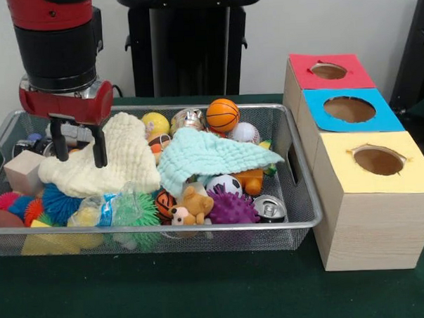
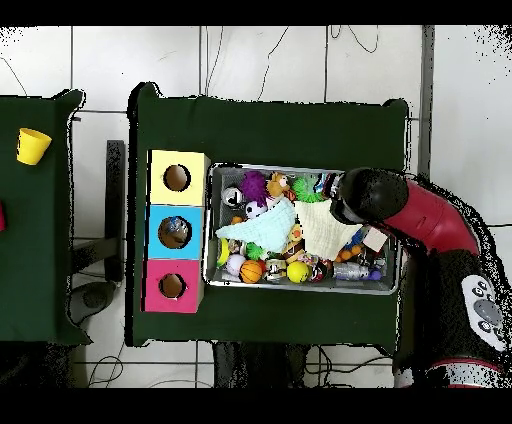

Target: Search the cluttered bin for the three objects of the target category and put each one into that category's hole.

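Bottles were the quarry, and the only one I could make out, a crushed clear bottle with a blue label, lay at the front of the wire bin, wedged among spiky balls just below the cream cloth. The tool hung over the bin's left end with its two black fingers apart and empty, tips hovering above the toys, close to the bottle.

Trouble looked easy from there. A close of the fingers would likely have pinched air, not plastic, and lifting the cloth could drag toys about. The mint cloth probably hid more, so other bottles might go unfound. A shiny can sat near the front right corner, an easy mistake. And the blue hole stood between the red and yellow ones, so a sloppy drop could go wrong.
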Motion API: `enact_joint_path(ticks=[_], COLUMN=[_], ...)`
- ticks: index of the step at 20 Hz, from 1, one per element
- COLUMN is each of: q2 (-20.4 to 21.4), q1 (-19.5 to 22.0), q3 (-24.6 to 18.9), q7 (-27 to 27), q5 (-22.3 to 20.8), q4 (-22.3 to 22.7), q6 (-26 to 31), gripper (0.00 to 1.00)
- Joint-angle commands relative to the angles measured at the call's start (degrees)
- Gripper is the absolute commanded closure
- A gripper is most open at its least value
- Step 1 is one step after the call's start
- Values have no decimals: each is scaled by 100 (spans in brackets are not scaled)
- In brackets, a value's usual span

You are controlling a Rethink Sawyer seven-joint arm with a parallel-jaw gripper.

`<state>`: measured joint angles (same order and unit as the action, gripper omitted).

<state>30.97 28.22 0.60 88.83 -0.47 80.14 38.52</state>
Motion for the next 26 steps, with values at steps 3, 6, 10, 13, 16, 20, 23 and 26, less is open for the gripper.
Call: enact_joint_path(ticks=[3,6,10,13,16,20,23,26], q2=[-28,4,73,121,161,171,163,191], q1=[328,320,301,271,216,131,3,-78], q3=[-773,-758,-737,-722,-708,-711,-650,-621], q7=[202,257,314,397,528,642,728,762], q5=[83,24,-45,-53,-30,22,53,53], q4=[473,550,713,854,972,1002,918,944], q6=[-422,-407,-503,-608,-744,-810,-704,-715], gripper=[0,0,0,0,0,0,0,0])
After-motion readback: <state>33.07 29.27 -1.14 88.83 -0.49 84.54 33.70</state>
